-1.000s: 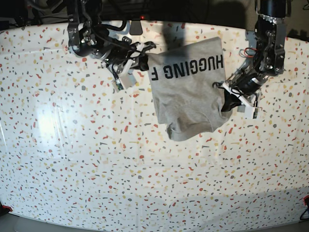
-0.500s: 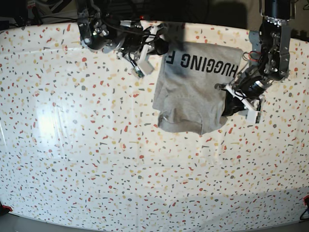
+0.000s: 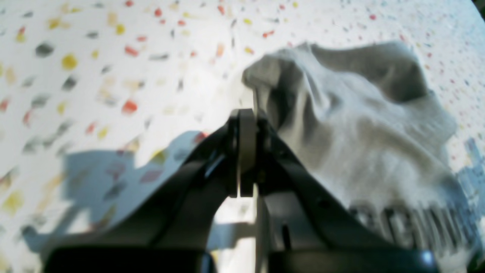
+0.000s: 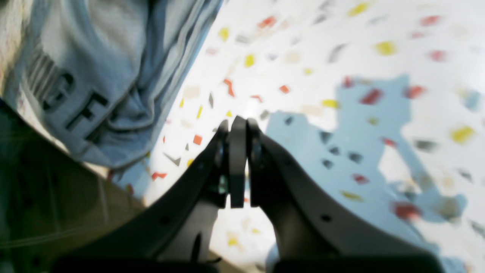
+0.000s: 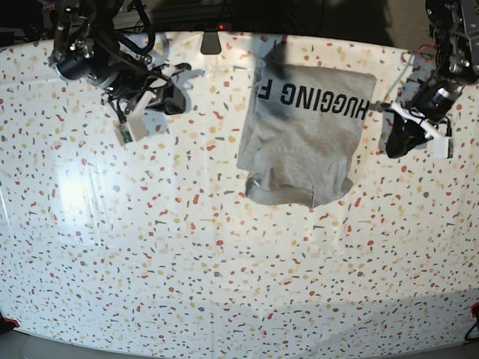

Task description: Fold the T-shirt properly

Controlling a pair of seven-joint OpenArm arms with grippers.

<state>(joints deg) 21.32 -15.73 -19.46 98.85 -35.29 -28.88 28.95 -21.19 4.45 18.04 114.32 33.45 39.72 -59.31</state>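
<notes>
— How far along is the shirt (image 5: 303, 142)?
— Partly folded, I'd judge. It's a compact bundle near the surface's (image 5: 150, 254) far edge, a bit right of the middle in the base view. The lettering faces up, upside down from there, and its last part is out of sight.
— So what's left?
— The end towards the near edge bulges in loose, uneven folds, and the sides don't run square. It probably wants tidying, perhaps one more fold.
— And the claws?
— Both clenched, with no cloth in them. The left claw (image 5: 397, 146) is just beside the shirt, on the lettered side; the right claw (image 5: 175, 102) is well apart from it.
— Anything in the way?
— Nothing on the cloth. A black stand (image 5: 212, 43) sits at the far edge, near the shirt's far corner, so I'd steer round that.
</notes>
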